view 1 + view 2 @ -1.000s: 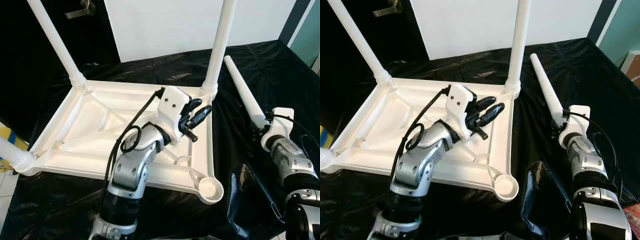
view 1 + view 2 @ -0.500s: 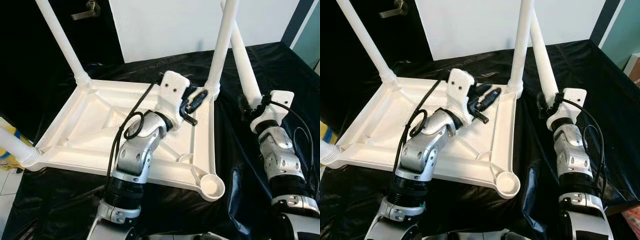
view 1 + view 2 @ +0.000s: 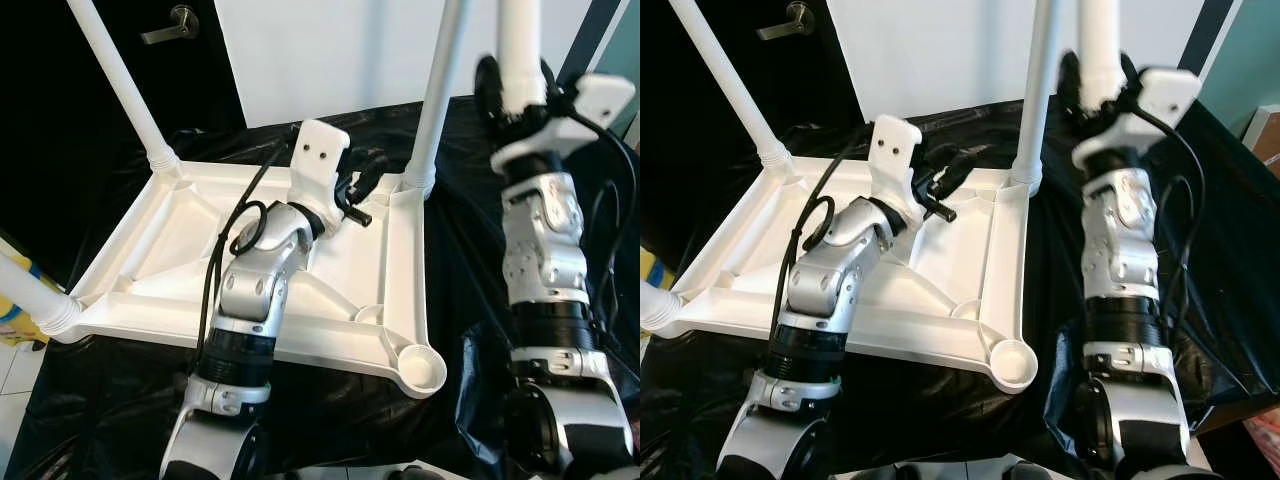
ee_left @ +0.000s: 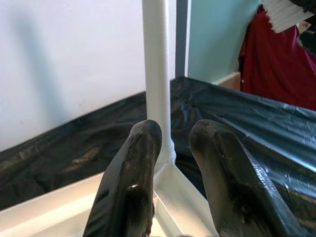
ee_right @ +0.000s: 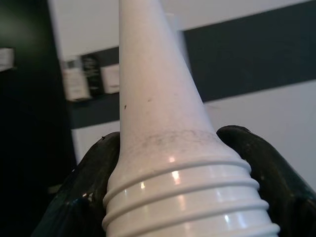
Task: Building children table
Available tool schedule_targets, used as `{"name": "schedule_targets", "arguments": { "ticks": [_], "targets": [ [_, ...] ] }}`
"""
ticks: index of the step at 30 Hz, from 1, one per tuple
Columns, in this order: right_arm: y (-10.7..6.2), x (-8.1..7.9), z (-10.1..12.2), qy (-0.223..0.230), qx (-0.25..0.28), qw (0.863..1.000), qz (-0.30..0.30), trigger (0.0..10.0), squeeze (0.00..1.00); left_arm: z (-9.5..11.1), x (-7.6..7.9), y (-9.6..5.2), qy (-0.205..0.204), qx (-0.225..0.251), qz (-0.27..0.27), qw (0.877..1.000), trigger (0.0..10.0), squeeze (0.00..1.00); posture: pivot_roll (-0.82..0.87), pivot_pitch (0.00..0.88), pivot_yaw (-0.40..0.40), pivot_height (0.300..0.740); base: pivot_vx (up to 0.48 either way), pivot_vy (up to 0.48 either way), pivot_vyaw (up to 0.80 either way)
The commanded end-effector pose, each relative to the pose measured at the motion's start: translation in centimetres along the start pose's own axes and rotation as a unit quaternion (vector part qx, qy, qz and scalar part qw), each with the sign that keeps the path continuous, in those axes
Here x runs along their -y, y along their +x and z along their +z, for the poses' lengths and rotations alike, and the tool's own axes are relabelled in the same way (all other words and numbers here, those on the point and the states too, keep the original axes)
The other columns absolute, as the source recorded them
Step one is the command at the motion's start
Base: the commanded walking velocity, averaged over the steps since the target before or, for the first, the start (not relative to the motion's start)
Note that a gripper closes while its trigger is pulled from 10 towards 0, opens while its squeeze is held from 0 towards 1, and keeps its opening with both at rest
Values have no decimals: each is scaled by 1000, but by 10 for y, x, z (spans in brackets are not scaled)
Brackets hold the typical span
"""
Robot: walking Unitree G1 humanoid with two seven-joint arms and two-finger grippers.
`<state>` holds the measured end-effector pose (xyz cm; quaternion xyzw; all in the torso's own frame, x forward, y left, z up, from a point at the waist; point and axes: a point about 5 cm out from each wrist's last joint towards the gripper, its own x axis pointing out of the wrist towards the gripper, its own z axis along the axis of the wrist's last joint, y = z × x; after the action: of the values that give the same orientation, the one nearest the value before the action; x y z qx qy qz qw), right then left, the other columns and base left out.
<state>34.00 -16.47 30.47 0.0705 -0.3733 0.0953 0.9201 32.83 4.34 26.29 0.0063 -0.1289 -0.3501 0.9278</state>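
White plastic tabletop [image 3: 180,270] lies upside down on black sheeting [image 3: 480,330], three legs [image 3: 120,85] fitted, one near-right socket [image 3: 421,370] empty. Right hand [image 3: 515,105] grips the fourth leg [image 3: 520,45] upright, raised right of the tabletop. Left hand [image 3: 360,185], fingers parted and empty, hovers over the far edge.

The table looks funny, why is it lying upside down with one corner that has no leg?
The white table top lies flipped on the black sheet, three legs pointing up. The near right corner socket is empty. That is mid-build, not damage: the right gripper holds the fourth leg upright above. The left gripper hovers open over the table top.
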Motion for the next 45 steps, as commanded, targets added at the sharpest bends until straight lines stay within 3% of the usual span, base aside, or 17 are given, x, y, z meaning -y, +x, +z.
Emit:
{"name": "schedule_targets", "arguments": {
  "ticks": [1, 7, 8, 10, 11, 12, 13, 15, 16, 19, 20, 26, 27, 30, 34, 40, 45],
  "targets": [
    [6, -11, 11, 1, 28, 999, 27, 10000, 0, 2, -13, 0, -1, 9, 32, 999, 10000, 0, -91, 11, 47, 740, 0, 0, 0],
    [-4, -21, 3, -5, 5, 998, 68, 10000, 0, 13, -32, 0, -52, 46, 27, 997, 10000, 0, -95, 12, 46, 740, 0, 0, 0],
    [-11, -22, -3, -2, -10, 997, 77, 10000, 0, 16, -36, -2, -72, 63, 19, 995, 10000, 137, -97, 13, 45, 740, 0, 0, 0],
    [-11, -22, -3, -2, -10, 997, 77, 10000, 0, 16, -36, -2, -72, 63, 19, 995, 10000, 137, -97, 13, 45, 740, 0, 0, 0],
    [-17, -23, -7, -3, -24, 996, 84, 10000, 0, 18, -39, -4, -88, 75, 12, 993, 10000, 800, -97, 13, 45, 740, 0, 0, 0],
    [-17, -23, -7, -3, -24, 996, 84, 10000, 0, 18, -39, -4, -88, 75, 12, 993, 10000, 800, -97, 13, 45, 740, 0, 0, 0],
    [-28, -25, -15, 3, -45, 995, 92, 10000, 0, 20, -40, -8, -123, 94, -10, 988, 10000, 1000, -99, 18, 43, 740, 0, 0, 0],
    [-28, -25, -15, 3, -45, 995, 92, 10000, 0, 20, -40, -8, -123, 94, -10, 988, 10000, 1000, -99, 18, 43, 740, 0, 0, 0],
    [-42, -28, -23, 11, -69, 992, 100, 10000, 0, 19, -39, -13, -156, 102, -37, 982, 10000, 1000, -100, 21, 46, 740, 0, 0, 0],
    [-55, -32, -30, 18, -92, 990, 109, 10000, 0, 17, -36, -16, -176, 105, -63, 977, 10000, 1000, -101, 24, 47, 740, 0, 0, 0],
    [-76, -41, -41, 26, -130, 983, 128, 10000, 0, 15, -28, -19, -223, 115, -109, 962, 10000, 1000, -101, 25, 49, 740, 0, 0, 0],
    [-94, -51, -49, 37, -164, 974, 153, 10000, 0, 6, -18, -21, -268, 102, -154, 945, 10000, 910, -97, 23, 55, 740, 0, 0, 0],
    [-98, -53, -50, 40, -170, 972, 160, 10000, 0, 3, -15, -21, -281, 96, -167, 940, 10000, 0, -97, 22, 56, 740, 0, 0, 0],
    [-105, -59, -51, 45, -181, 966, 178, 10000, 0, 0, -8, -22, -309, 85, -191, 928, 10000, 0, -97, 22, 60, 740, 0, 0, 0],
    [-111, -64, -51, 53, -189, 962, 192, 10000, 0, -4, -5, -23, -319, 78, -196, 924, 10000, 0, -97, 17, 64, 740, 0, 0, 0],
    [-124, -70, -51, 62, -209, 950, 226, 10000, 0, -4, -14, -22, -339, 77, -183, 920, 10000, 0, -99, 15, 71, 740, 0, 0, 0],
    [-142, -67, -49, 63, -232, 940, 241, 10000, 0, -1, -32, -22, -322, 66, -173, 928, 10000, 0, -103, 9, 77, 740, 0, 0, 0]
  ]
}}
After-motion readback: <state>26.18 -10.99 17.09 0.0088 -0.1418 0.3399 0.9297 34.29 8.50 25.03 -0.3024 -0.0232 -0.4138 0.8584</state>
